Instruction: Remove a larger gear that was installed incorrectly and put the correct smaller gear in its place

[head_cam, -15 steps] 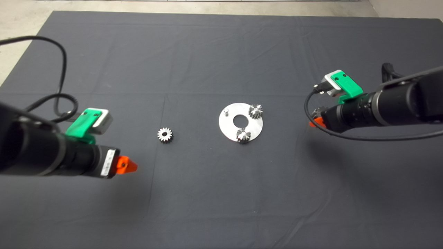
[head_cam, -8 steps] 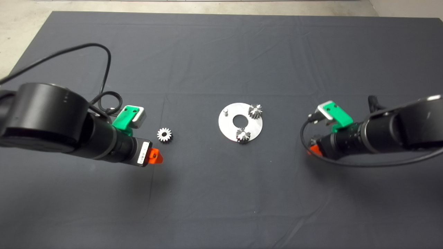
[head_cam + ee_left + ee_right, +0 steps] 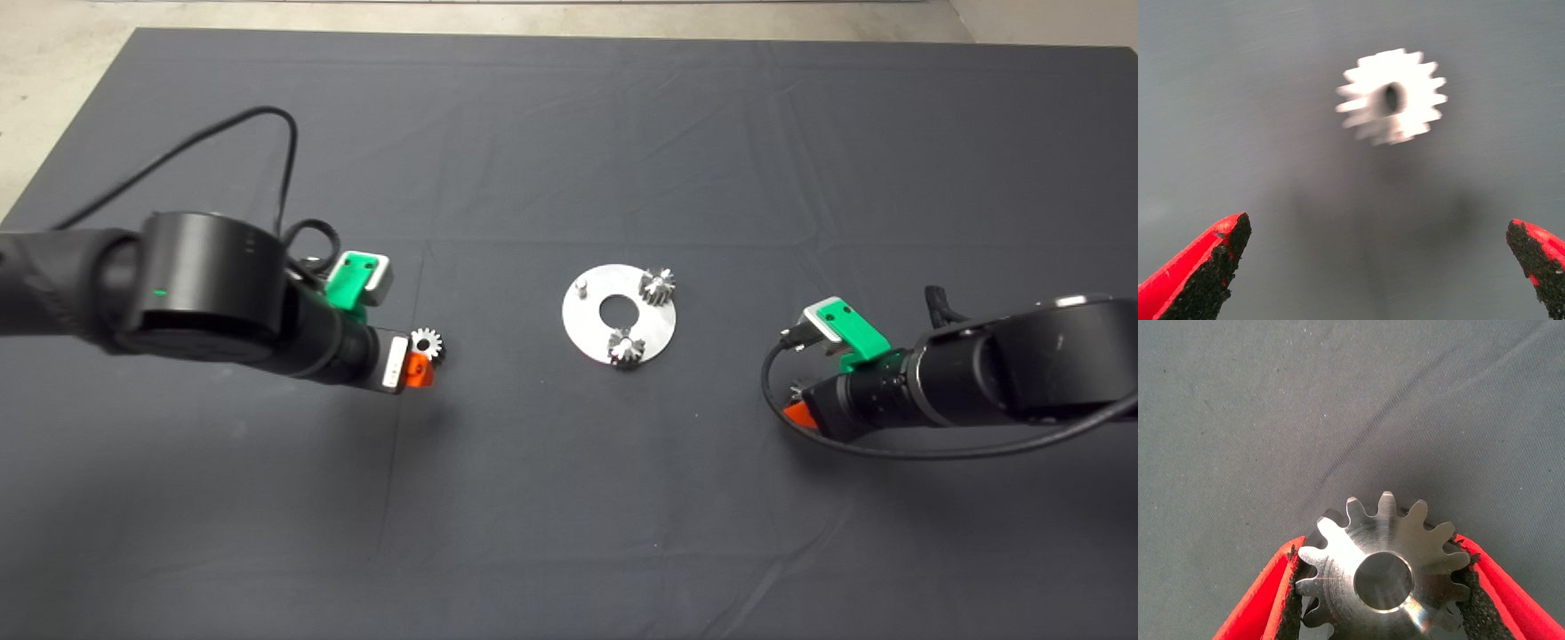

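The smaller gear (image 3: 428, 342) lies flat on the mat, left of a round steel plate (image 3: 585, 333). My left gripper (image 3: 418, 372) hovers right beside it, open and empty. In the left wrist view the smaller gear (image 3: 1391, 97) lies just beyond the spread fingers (image 3: 1205, 267). My right gripper (image 3: 798, 411) is over the mat right of the plate, shut on the larger gear (image 3: 1385, 577). In the right wrist view the right gripper (image 3: 1381, 550) has both pads pressed against the gear's teeth.
The plate carries two mounted gears, one at its far right (image 3: 657, 286) and one at its near edge (image 3: 626, 347), plus a bare pin (image 3: 581, 286) at its far left. Black cables loop behind both wrists. The mat's far edge meets a pale floor.
My left arm has moved right until its gripper reached the smaller gear. My right arm has carried the larger gear toward the mat's near side, away from the plate.
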You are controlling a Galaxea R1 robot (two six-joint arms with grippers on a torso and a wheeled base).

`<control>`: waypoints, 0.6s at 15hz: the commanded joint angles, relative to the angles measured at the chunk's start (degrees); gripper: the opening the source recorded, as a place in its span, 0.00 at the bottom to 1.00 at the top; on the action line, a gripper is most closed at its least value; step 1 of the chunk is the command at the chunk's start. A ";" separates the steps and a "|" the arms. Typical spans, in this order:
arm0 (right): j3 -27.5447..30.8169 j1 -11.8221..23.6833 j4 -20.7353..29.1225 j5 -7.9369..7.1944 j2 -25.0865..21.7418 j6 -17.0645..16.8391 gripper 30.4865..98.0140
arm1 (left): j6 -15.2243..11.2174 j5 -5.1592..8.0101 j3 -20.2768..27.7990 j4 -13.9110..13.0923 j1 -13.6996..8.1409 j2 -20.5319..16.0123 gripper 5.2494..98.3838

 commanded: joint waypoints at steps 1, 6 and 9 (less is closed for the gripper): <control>0.25 1.19 -2.15 0.31 -0.68 0.42 0.30 | 0.96 -1.61 -5.22 2.33 1.18 1.55 1.00; 0.86 1.13 -2.32 0.31 -2.65 1.01 0.30 | 3.57 -4.49 -8.55 2.42 2.41 1.70 1.00; 1.46 1.13 -3.38 0.31 -3.54 1.30 0.31 | 4.53 -4.57 -9.77 2.51 2.41 1.70 1.00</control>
